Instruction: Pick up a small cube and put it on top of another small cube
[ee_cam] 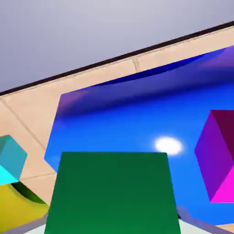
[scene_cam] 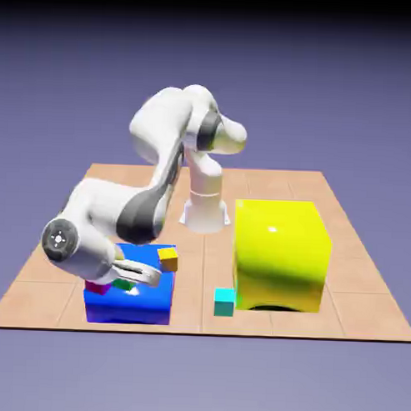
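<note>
The small green cube fills the bottom middle of the hand view, and my gripper is shut on it, with pale fingertips just showing at its sides. In the exterior view the gripper lies low over the big blue block with the green cube in it. The magenta-pink small cube stands on the blue block's top, beside the green one. In the exterior view this magenta cube is mostly hidden by the arm.
An orange-yellow small cube sits on the blue block's far corner. A cyan small cube rests on the table between the blue block and the big yellow block. The cyan cube and yellow block appear at the hand view's left.
</note>
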Controlling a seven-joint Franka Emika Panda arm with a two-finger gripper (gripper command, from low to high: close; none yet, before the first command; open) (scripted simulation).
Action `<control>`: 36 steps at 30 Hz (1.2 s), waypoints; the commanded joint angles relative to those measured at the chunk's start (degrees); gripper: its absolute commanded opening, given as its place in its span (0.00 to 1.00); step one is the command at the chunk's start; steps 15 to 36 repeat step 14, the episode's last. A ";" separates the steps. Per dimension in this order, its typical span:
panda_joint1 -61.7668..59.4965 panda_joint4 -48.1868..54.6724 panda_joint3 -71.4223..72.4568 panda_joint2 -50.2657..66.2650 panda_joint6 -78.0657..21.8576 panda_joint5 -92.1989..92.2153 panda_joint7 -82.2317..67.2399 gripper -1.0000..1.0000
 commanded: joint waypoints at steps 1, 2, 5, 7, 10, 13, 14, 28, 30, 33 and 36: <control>0.00 0.00 0.00 0.00 0.01 -0.09 -0.04 0.00; 0.29 -2.07 -0.03 -0.67 1.38 -0.17 -0.08 0.00; 1.18 -8.30 -0.13 -2.70 5.49 -0.42 -0.21 0.00; 1.77 -12.45 -0.20 -4.04 8.23 -0.59 -0.29 0.00; 2.65 -18.67 -0.29 -6.07 12.34 -0.84 -0.41 0.00; 2.86 -20.14 -0.32 -6.54 13.31 -0.90 -0.44 1.00; 2.57 -18.07 -0.28 -5.87 11.94 -0.82 -0.40 1.00; 2.57 -18.07 -0.28 -5.87 11.94 -0.82 -0.40 1.00; 2.57 -18.07 -0.28 -5.87 11.94 -0.82 -0.40 1.00; 2.57 -18.07 -0.28 -5.87 11.94 -0.82 -0.40 1.00; 2.57 -18.07 -0.28 -5.87 11.94 -0.82 -0.40 1.00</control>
